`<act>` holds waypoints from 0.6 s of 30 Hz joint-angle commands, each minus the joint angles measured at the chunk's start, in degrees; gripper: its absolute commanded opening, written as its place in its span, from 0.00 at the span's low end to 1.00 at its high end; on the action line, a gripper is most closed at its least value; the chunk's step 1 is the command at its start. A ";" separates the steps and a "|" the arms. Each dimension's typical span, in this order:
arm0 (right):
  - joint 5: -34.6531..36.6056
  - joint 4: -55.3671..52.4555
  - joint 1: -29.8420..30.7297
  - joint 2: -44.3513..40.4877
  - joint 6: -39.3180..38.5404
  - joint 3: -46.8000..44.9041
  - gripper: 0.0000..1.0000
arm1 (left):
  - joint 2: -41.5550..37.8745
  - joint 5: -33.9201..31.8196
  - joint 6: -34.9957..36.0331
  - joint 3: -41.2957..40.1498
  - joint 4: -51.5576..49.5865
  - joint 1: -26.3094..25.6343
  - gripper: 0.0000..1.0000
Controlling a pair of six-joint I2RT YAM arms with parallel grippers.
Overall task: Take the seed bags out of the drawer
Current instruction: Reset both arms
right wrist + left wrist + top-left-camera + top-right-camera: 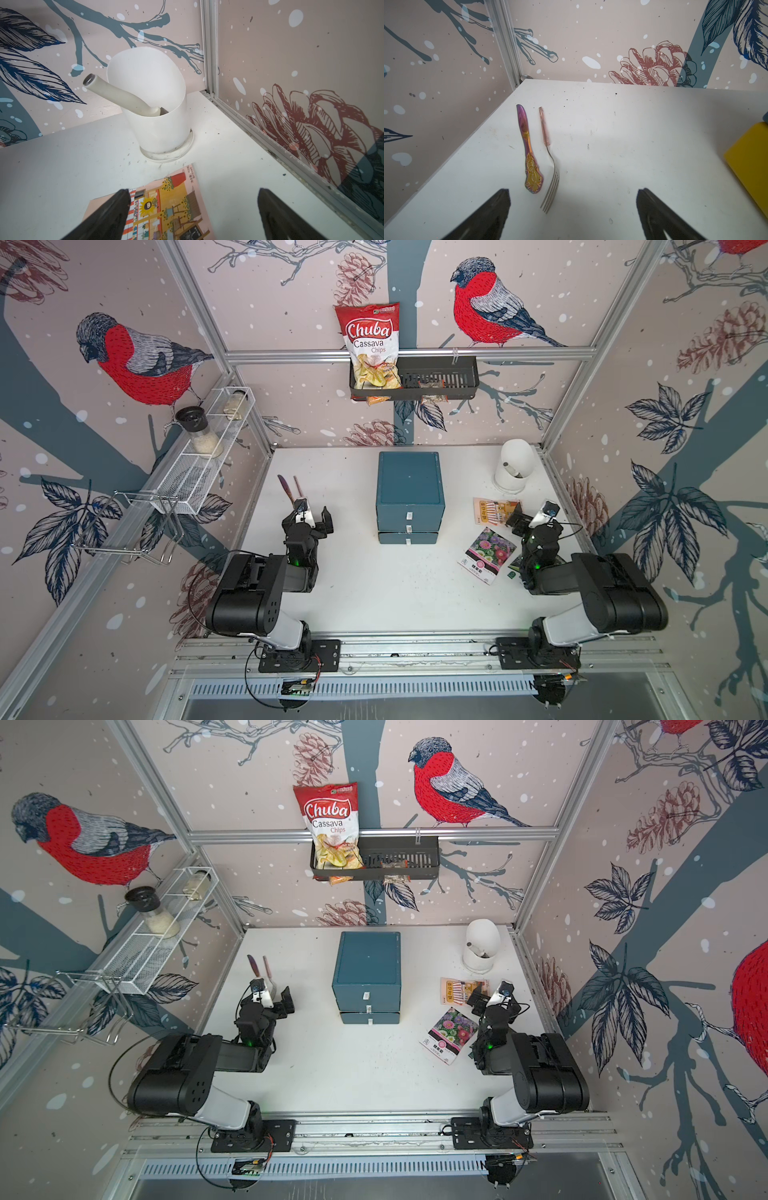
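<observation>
Right wrist view shows the right claw (193, 190) wide open, empty, above the striped seed bag (166, 207); left claw (573, 190) likewise; drawers (409, 526) shut, so only retreat seems left.

A dark green seed packet (514, 569) lies mostly hidden beneath the right arm (548, 572) in both top views, with only a corner showing. The striped packet (166, 207) runs off the edge of the right wrist view. A yellow object (749, 162) is cut off in the left wrist view. The wrappers (432, 386) in the black basket (461, 375) are too small to identify.
</observation>
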 commanded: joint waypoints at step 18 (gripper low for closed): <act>0.58 0.77 0.05 -0.06 -0.85 0.25 1.00 | 0.17 0.78 0.33 0.58 1.86 0.33 0.98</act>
